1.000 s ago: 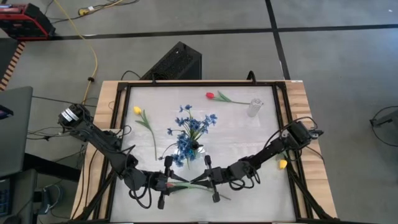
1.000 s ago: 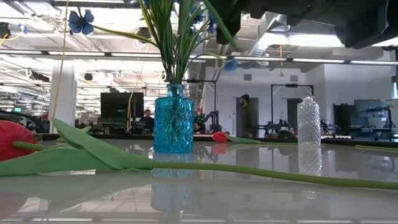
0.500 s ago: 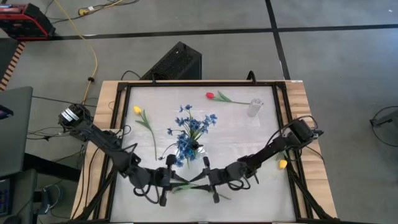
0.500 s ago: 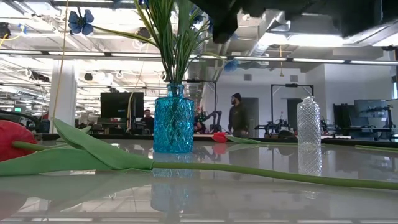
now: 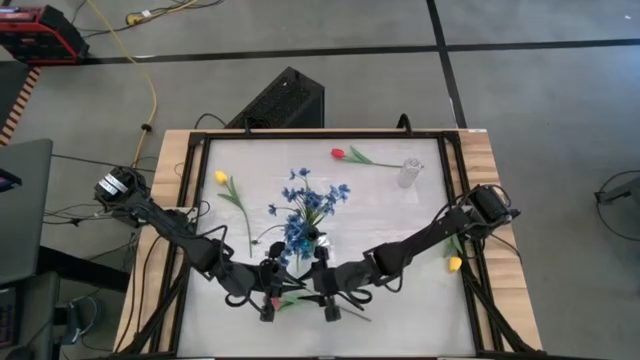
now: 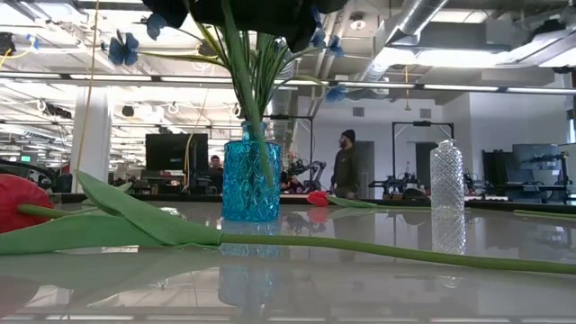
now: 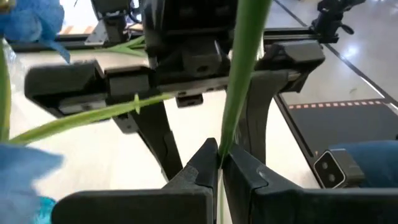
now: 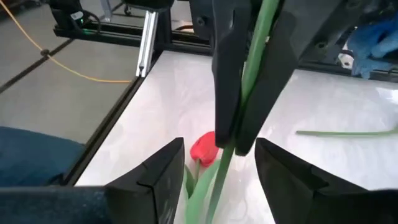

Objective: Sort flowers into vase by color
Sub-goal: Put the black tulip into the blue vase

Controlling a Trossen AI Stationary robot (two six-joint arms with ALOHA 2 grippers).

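My left gripper [image 5: 275, 290] [image 7: 219, 163] is shut on a thin green stem [image 7: 239, 68], near the table's front, just in front of the blue glass vase [image 6: 251, 184] that holds several blue sprays [image 5: 305, 205]. Which flower the stem bears I cannot tell. My right gripper [image 5: 318, 288] [image 8: 219, 149] faces it, open, with a finger on either side of the stem and of the left fingers, touching nothing. A red tulip [image 6: 13, 202] [image 8: 204, 149] lies flat on the table below both grippers, its stem [image 6: 378, 250] along the surface. My left gripper pinches the green stem [image 7: 225, 134] between its two fingers. The fingers come level from the table's left and lie across the stem. The stem hangs slanting below them, and its lower end [image 6: 268, 180] is clear of the table in front of the blue vase.
A clear glass vase [image 5: 409, 173] [image 6: 446, 175] stands at the far right. A second red tulip [image 5: 338, 154] lies at the far edge and a yellow tulip [image 5: 222, 178] at the left. Another yellow tulip [image 5: 455, 264] lies by the right rail. A person stands in the room behind.
My right gripper has moved toward the table's left, up to my left gripper, which has shifted a little toward the right. The held stem has swung from a slant at the upper right of the low view and now hangs in front of the blue vase. The blue sprays have stirred.
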